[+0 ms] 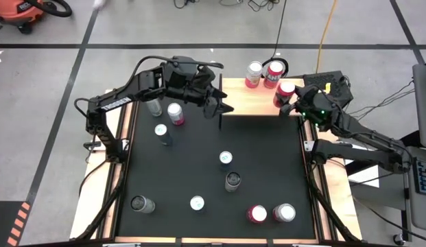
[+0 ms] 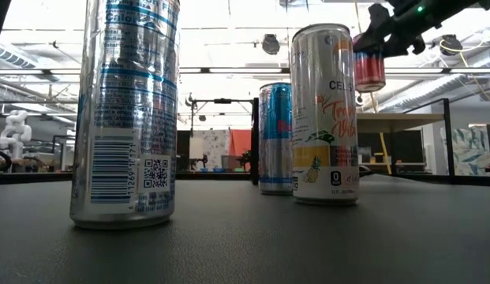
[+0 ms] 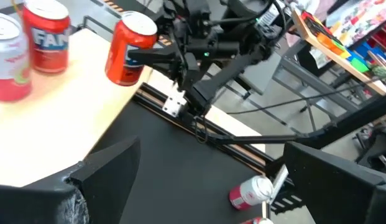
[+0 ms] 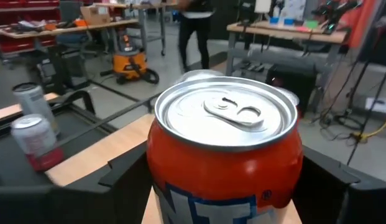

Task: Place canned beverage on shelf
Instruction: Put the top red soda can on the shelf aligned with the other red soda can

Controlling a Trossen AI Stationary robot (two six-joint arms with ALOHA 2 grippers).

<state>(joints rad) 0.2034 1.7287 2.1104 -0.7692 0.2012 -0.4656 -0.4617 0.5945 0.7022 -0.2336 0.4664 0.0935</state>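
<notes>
a: where is the red can [image 1: 284,93], seen from above?

b: at about one o'clock from the table's centre, over the right end of the shelf [image 1: 243,103], clamped between the fingers of the right gripper [image 1: 289,101]. the right wrist view shows its silver top and pull tab [image 4: 233,112] close up, a dark finger on each side. in the low view the can [image 2: 369,69] hangs clear of the board.

a: and what stands on the shelf?

b: two cans at its far edge, twelve to one o'clock: a pale one with red print [image 1: 254,74] and a red one [image 1: 274,73], touching or nearly so. the held can is just beside them.

a: the left gripper [image 1: 216,103]?

b: it hovers at the shelf's left end, about twelve o'clock, jaws spread wide, holding nothing.

a: the rest of the table?

b: a black mat [image 1: 267,158] with cans scattered over it: three at eleven o'clock [image 1: 175,113], two near the centre [image 1: 226,159], four along the near edge from seven to five [image 1: 197,203]. in the low view a tall silver can [image 2: 126,110] looms close at nine o'clock.
</notes>
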